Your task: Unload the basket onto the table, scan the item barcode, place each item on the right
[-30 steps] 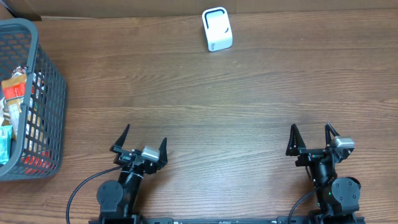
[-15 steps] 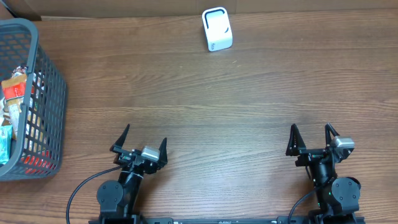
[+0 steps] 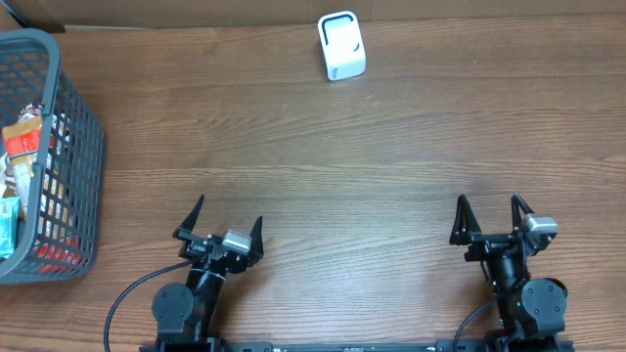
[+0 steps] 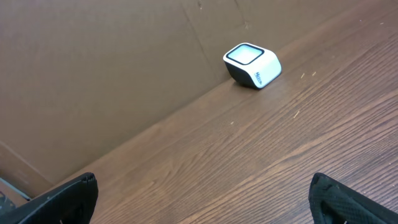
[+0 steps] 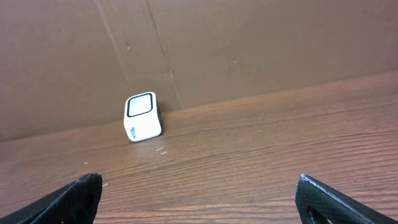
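Two tools sit parked at the near edge of the worktop [image 3: 323, 166]: left tool [image 3: 227, 217] at 7 o'clock, right tool [image 3: 488, 205] at 5 o'clock. Both have jaws spread wide with nothing between them. No item picked yet.

Farther out at 9 o'clock, a grey basket [image 3: 86, 147] stands at the left edge with packets [image 3: 23, 142] piled inside. The item to scan is in there. Can't tell which one, or where any barcode sits.

Farthest, at 12 o'clock, a white scanner [image 3: 341, 46] stands near the cardboard wall [image 4: 93, 74], dark-rimmed window showing on top. It is well apart from the basket and both tools.

Risks, as judged:
- Packets are crowded against the mesh, so the left tool could pinch two at once, or snag the basket wall and drag it.
- A soft wrapper may crumple or slip in the grip.
- Barcode side is unknown, so the item may reach the scanner facing the wrong way and need a regrasp or handover.
- The carry from 9 to 12 o'clock is long, and a loose hold could drop the item midway.
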{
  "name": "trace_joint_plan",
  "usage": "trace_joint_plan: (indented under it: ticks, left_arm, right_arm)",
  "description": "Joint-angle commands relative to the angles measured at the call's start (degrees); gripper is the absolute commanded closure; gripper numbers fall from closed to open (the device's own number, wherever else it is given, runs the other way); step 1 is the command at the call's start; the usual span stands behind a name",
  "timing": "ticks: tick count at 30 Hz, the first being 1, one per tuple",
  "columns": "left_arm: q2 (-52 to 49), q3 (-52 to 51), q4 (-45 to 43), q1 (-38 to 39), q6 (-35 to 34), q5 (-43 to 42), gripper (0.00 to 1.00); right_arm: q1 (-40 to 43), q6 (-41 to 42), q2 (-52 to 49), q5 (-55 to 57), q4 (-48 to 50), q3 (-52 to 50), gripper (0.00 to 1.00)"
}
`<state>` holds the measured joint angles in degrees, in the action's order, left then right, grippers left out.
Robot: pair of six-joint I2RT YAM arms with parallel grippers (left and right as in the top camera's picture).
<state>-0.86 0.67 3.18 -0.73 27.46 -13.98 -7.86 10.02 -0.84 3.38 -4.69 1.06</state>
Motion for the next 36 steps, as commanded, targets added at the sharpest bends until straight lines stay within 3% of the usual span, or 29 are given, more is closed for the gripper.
trace_joint_plan:
  ticks: [1, 32, 36]
  left_arm:
    - [0.61, -0.37, -0.22, 0.33, 0.83, -0.48, 0.00]
    - [0.61, -0.37, -0.22, 0.33, 0.83, -0.48, 0.00]
    - [0.61, -0.37, -0.02, 0.33, 0.85, 2.60, 0.00]
  right_arm:
    - [0.26, -0.48, 0.66, 0.42, 0.26, -0.59, 0.00]
    - [0.26, -0.48, 0.66, 0.42, 0.26, -0.59, 0.00]
    - [0.26, -0.48, 0.66, 0.42, 0.26, -0.59, 0.00]
